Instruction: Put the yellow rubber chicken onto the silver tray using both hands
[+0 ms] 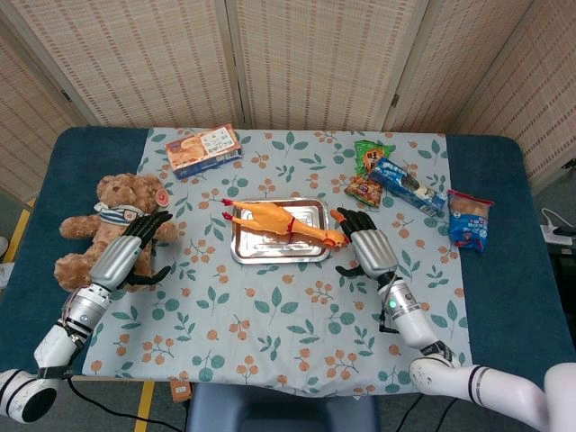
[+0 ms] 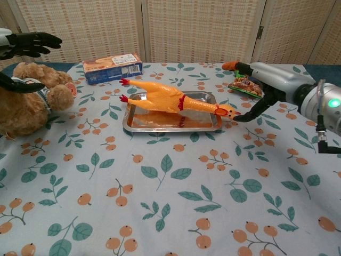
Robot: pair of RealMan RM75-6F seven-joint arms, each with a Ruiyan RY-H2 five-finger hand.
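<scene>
Yellow rubber chicken (image 1: 281,222) lies on silver tray (image 1: 310,254), frame centre, head overhanging right rim. Right hand (image 1: 370,251) spread wide, empty, just beside the head; left hand (image 1: 126,255) open, holding nothing, frame's left. Risk: right-hand fingers nudge the head, chicken slides off.

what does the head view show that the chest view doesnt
Only the head view shows the whole blue table, the blue snack bag at its right side, and the left hand complete, held open beside the teddy bear.

Both views show the chicken's head poking past the tray's right rim, apart from the right hand's fingers.

Both show the yellow rubber chicken lying on the silver tray, the open right hand and the biscuit box.
</scene>
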